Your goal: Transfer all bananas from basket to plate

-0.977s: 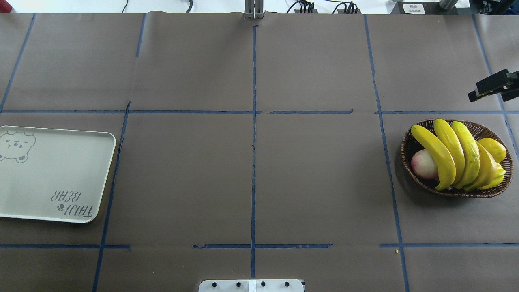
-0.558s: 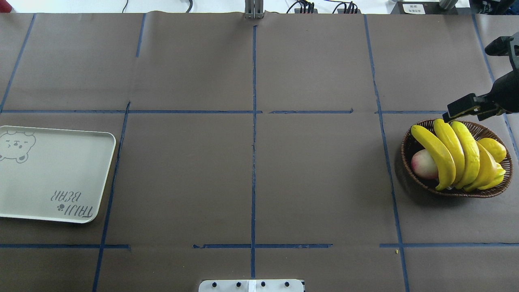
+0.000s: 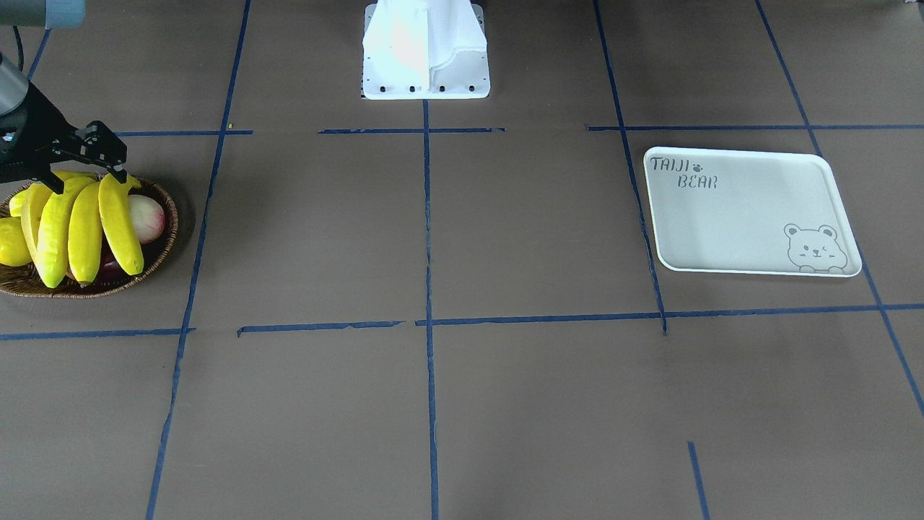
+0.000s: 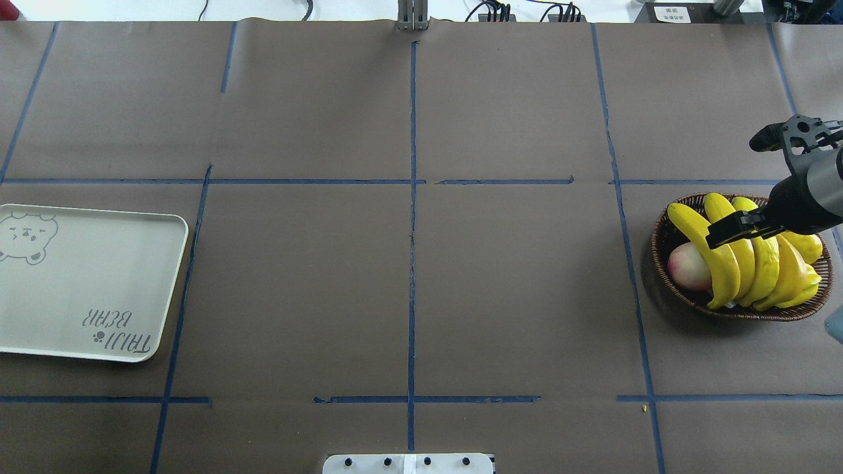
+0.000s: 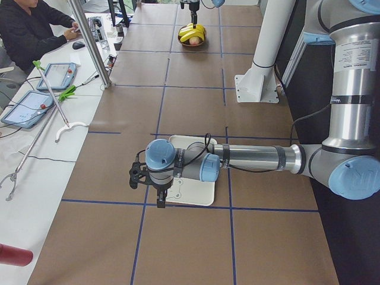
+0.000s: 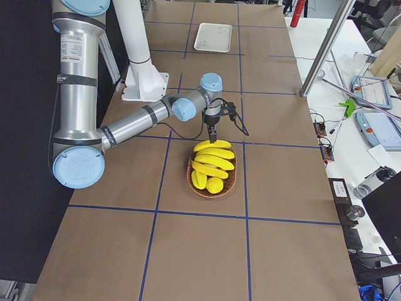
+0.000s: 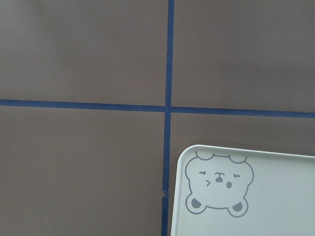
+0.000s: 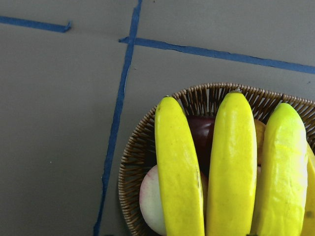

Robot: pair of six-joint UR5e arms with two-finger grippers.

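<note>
Four bananas [image 4: 751, 263] lie side by side in the basket [image 4: 672, 230] at the right end of the table [image 4: 408, 296], long axes running away from the robot. The right hand [image 3: 81, 173] hangs close above them, its fingers apart across that axis. The left hand [image 5: 159, 199], whose state cannot be told, hovers at the distant plate [image 4: 99, 276].

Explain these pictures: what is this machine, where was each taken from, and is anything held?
This is a two-armed robot. One camera looks down from behind it, one faces it, two watch from the sides, one rides each wrist. On the brown paper-covered table sit an empty white rectangular tray printed with a bear and a round brown wicker basket holding four long curved yellow bananas and a pink-white apple. The right arm's two grasping fingers are spread over the bananas, holding nothing. The left arm's fingers hang by the tray; open or shut is unclear.
</note>
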